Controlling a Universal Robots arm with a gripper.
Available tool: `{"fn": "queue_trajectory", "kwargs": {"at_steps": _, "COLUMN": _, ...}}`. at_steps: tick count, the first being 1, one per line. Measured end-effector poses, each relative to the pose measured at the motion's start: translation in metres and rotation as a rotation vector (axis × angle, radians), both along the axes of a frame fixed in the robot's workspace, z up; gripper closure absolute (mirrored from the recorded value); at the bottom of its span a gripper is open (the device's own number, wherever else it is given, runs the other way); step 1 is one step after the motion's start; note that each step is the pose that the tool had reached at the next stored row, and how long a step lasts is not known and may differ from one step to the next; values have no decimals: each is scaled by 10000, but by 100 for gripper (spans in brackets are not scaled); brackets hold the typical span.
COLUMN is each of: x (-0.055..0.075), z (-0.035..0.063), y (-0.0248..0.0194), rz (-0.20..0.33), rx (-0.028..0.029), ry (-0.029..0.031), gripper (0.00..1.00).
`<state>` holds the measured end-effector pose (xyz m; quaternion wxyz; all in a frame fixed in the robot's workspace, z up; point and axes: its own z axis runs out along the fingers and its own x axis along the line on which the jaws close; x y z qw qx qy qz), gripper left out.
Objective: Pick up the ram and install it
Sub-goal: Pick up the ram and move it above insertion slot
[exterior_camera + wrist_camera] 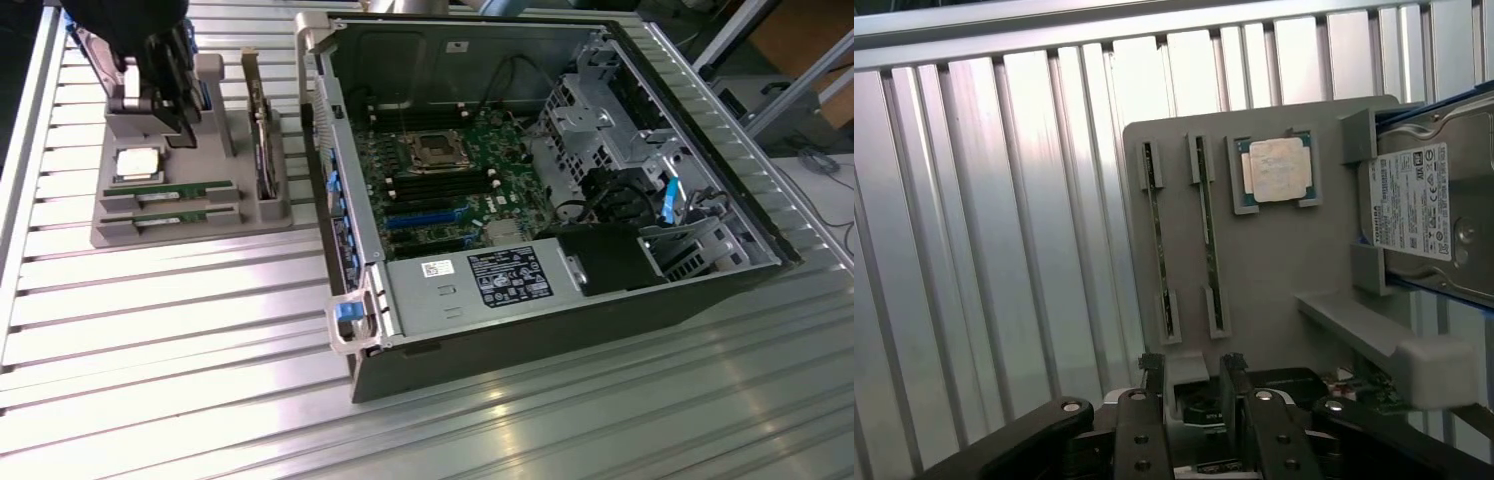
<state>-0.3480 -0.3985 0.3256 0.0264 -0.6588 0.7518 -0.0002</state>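
1. Two ram sticks (170, 187) stand on edge in the grey tray (120, 232), at nine o'clock from the computer case (534, 200) in the exterior view.
2. My gripper (1190, 372) hangs released, empty, at twelve o'clock from them.
3. Light, stiff, fragile, I think: pinch the upper edge at its middle, gently.

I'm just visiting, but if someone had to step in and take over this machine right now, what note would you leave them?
Tool: open, empty, hovering above the gray tray.
Parts: one memory stick and its twin lie in their tray slots, side by side.
Computer case: lying open; the long black board slots look empty.
Done: nothing picked up yet.
Left: the whole job, pick-up and install.
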Motion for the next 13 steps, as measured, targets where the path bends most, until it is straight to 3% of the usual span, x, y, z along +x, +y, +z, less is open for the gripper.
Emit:
{"fn": "queue_trajectory", "kwargs": {"at_steps": 10, "x": 0, "z": -118, "y": -1, "rz": 0, "rx": 0, "ry": 5, "gripper": 64}}
{"fn": "queue_trajectory", "kwargs": {"at_steps": 12, "x": 0, "z": -163, "y": -1, "rz": 1, "rx": -5, "ry": 211, "gripper": 64}}
{"fn": "queue_trajectory", "kwargs": {"at_steps": 13, "x": 0, "z": -185, "y": 0, "rz": 0, "rx": -6, "ry": 405, "gripper": 64}}
